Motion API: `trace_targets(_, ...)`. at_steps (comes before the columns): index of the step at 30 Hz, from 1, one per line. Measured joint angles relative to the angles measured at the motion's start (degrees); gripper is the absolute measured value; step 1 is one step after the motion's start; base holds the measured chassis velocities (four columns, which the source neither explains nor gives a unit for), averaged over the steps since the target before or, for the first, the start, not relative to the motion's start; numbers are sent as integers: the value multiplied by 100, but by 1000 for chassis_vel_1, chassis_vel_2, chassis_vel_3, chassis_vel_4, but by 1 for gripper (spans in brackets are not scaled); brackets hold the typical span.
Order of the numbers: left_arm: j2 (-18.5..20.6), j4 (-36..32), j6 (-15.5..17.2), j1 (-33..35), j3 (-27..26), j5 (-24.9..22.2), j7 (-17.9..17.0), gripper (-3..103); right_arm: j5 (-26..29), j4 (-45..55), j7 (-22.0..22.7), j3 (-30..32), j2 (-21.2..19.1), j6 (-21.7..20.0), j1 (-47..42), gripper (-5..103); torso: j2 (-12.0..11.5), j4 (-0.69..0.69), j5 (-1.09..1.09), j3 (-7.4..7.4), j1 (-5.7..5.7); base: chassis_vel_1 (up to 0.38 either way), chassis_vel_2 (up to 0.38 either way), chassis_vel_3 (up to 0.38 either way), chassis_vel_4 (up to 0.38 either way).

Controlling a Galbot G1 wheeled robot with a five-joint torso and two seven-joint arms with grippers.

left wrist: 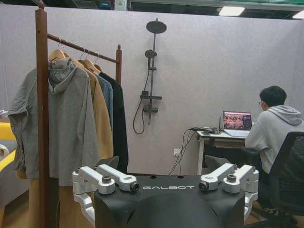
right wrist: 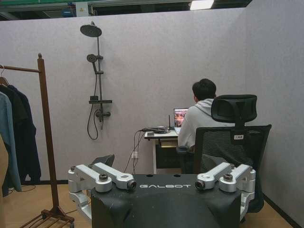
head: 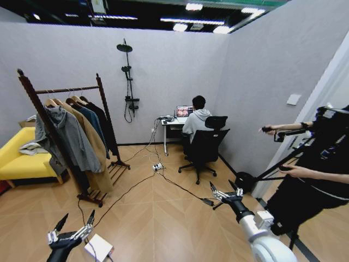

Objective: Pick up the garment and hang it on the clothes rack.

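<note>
Garment (head: 103,128) work looks finished: the black coat is seen hung on the clothes rack (head: 32,103) rail, at its far end beside a navy jacket (head: 91,123). Left end effector (head: 73,229) and right end effector (head: 222,192) are held spread apart and empty, well clear of the rack.

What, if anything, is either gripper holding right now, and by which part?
Nothing is held. The left gripper and right gripper are both open and empty, held low in front of the robot, well short of the dark reddish-brown wooden clothes rack with its hanging coats.

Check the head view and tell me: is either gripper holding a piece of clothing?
No. The left gripper and right gripper are both open and empty above the floor, away from the clothes rack.
</note>
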Motion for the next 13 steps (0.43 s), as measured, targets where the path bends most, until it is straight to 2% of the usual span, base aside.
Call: trace_targets(13,0,0,0,0,0,0,0,100,-4,-5,5,-5,-4,-2,6,100,0,0,0,0,0,0,0,0,0)
